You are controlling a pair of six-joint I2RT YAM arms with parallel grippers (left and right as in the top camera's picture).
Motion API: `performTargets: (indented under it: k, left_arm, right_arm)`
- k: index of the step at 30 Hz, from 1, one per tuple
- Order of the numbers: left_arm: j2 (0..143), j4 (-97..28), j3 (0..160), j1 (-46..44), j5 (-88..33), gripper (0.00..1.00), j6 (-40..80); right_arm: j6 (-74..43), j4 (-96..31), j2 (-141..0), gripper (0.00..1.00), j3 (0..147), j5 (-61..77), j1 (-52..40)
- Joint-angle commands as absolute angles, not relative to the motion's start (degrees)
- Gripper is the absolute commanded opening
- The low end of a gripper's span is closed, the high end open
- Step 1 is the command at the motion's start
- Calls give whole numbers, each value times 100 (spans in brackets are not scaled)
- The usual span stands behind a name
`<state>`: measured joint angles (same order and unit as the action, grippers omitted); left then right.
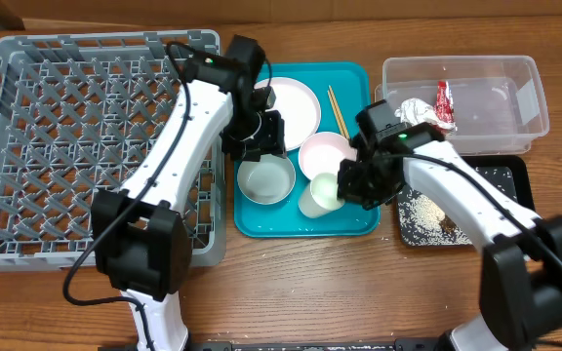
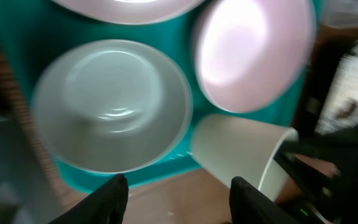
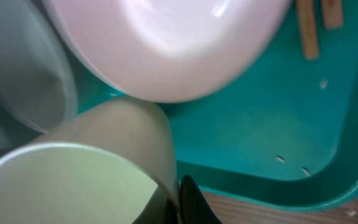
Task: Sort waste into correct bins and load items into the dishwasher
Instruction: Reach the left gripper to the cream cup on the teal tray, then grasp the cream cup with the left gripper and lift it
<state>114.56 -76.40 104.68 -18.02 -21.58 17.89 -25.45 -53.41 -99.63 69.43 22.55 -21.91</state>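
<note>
On the teal tray [image 1: 261, 219] lie a round white plate [image 1: 296, 102], wooden chopsticks [image 1: 337, 110], a pale-pink bowl [image 1: 325, 151], a pale-blue bowl [image 1: 265, 178] and a small white cup [image 1: 320, 193]. My right gripper [image 3: 179, 202] is shut on the cup's [image 3: 73, 174] wall at its rim, and the cup is tilted. My left gripper [image 2: 179, 199] hangs open above the tray, beside the pale-blue bowl [image 2: 114, 106], with nothing between its fingers. The red wrapper [image 1: 444, 102] and crumpled paper [image 1: 418, 110] lie in the clear tub [image 1: 496, 107]. Rice grains [image 1: 422, 214] lie in the black tray [image 1: 510, 180].
The large grey dish rack [image 1: 66, 146] stands to the left of the teal tray, with nothing in it. The clear tub and black tray sit close together at the right. Both arms reach over the teal tray, their grippers close together.
</note>
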Motion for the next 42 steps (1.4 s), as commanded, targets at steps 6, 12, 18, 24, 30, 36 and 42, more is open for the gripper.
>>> performTargets:
  k: [6, 12, 18, 24, 30, 36, 42]
  left_arm:
    - [11367, -7826, 10600, -814, -6829, 74, -939]
    - [11369, -8154, 10591, -443, -8219, 91, -1831]
    - [11369, -8228, 10591, -489, -8853, 96, -2001]
    - [11369, -8230, 10591, -569, -9021, 78, -1981]
    - [11369, -8272, 10591, -572, -9017, 70, -1981]
    - [11369, -8248, 10591, -576, -9004, 90, -1979]
    - [11369, -8252, 10591, -576, -9006, 70, -1975]
  right_arm:
    - [-2936, -3734, -8593, 4, 7207, 4025, -1634]
    - [-3321, -2545, -8772, 4, 7201, 4740, -1638]
    - [-3590, -1566, -9048, 4, 7201, 5507, -1695]
    - [-3736, -1232, -9181, 4, 7196, 5583, -1820]
    - [-3789, -1205, -9474, 4, 7196, 5592, -1870]
    - [-3795, -980, -9598, 4, 7196, 5776, -1938]
    - [-3800, -854, -9616, 4, 7196, 5756, -1992]
